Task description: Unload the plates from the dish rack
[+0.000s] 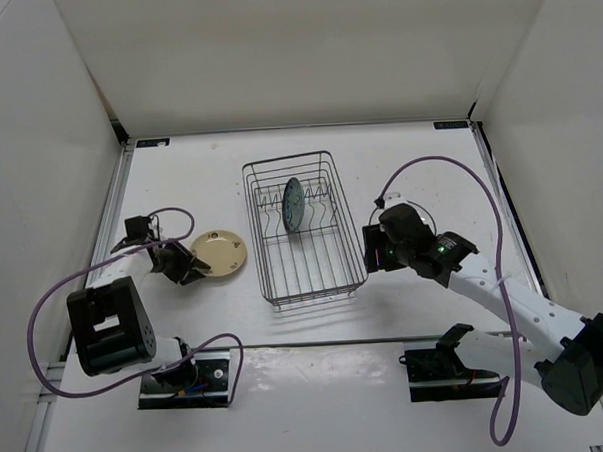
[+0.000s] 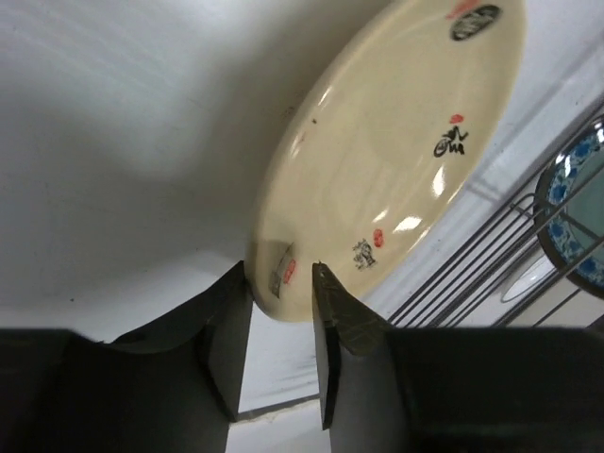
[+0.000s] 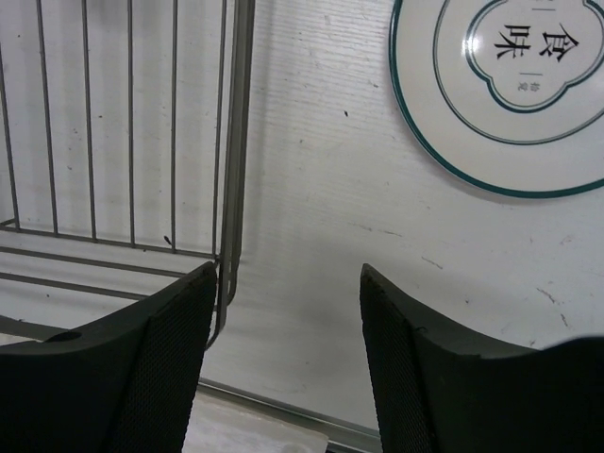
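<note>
The dark wire dish rack [image 1: 302, 231] stands mid-table with the blue-grey patterned plate [image 1: 293, 204] upright between its prongs. The cream-yellow plate [image 1: 220, 253] lies flat on the table to the rack's left. My left gripper [image 1: 193, 269] is at its near-left rim; in the left wrist view the jaws [image 2: 281, 269] stand a little apart, straddling the plate's [image 2: 387, 160] edge. My right gripper [image 3: 288, 274] hangs open and empty over the table beside the rack's right wall [image 3: 231, 142]. The white plate [image 3: 510, 85] with dark rings lies flat ahead of it, hidden under the arm in the top view.
White walls enclose the table on the left, back and right. The right arm [image 1: 484, 288] stretches diagonally from the near right corner toward the rack. Purple cables loop over both arms. The blue-grey plate [image 2: 576, 208] and rack wires [image 2: 472, 274] show at the left wrist view's right edge.
</note>
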`<action>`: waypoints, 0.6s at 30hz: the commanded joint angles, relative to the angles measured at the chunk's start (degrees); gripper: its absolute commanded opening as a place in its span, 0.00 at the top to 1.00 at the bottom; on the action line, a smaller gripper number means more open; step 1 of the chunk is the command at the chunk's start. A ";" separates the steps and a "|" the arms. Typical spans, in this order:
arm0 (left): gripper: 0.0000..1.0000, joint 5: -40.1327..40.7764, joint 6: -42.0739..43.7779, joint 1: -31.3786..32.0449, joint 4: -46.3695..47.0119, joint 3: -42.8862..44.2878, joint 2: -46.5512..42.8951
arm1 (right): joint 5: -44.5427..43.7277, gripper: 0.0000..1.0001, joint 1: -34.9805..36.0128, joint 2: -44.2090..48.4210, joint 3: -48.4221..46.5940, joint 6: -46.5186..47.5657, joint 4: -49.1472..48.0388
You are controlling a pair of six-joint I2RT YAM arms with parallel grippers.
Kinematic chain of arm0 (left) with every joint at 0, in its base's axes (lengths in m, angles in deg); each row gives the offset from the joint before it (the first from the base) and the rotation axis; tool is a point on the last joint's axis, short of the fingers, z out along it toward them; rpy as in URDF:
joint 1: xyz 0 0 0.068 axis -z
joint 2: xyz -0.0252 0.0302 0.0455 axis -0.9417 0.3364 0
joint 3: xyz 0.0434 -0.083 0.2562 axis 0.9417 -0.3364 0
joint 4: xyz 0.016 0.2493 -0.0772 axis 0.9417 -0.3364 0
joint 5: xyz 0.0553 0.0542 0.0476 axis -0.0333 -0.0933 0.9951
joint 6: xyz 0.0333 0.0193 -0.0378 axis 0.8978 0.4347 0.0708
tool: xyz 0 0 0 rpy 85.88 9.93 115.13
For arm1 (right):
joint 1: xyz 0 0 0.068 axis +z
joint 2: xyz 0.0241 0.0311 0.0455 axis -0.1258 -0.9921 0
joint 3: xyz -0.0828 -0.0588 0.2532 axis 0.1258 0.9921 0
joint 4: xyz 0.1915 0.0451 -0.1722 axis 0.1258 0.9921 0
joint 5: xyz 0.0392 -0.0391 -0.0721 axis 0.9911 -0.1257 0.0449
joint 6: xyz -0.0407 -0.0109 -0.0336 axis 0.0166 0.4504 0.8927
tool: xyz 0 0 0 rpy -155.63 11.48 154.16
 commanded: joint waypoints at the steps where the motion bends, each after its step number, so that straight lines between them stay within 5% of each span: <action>1: 0.57 0.73 -0.33 0.35 -2.72 2.39 0.45 | 2.31 0.35 -0.48 -1.22 -0.46 -1.51 -4.44; 2: 0.44 1.00 -0.68 0.35 -2.90 2.74 0.80 | 3.01 0.36 -0.22 -1.75 -0.37 -1.95 -5.48; 6: 0.33 2.84 -1.12 0.26 -5.53 4.23 0.89 | 5.64 0.40 -0.48 -4.38 -0.28 -2.83 -6.90; 8: 0.15 3.63 -0.94 0.44 -6.85 5.28 0.63 | 6.35 0.45 -0.48 -4.83 0.50 -3.36 -7.51; 18: 0.09 7.24 -1.47 4.20 -9.50 11.53 -10.87 | 5.83 0.87 -0.30 -2.46 6.92 -11.44 -10.50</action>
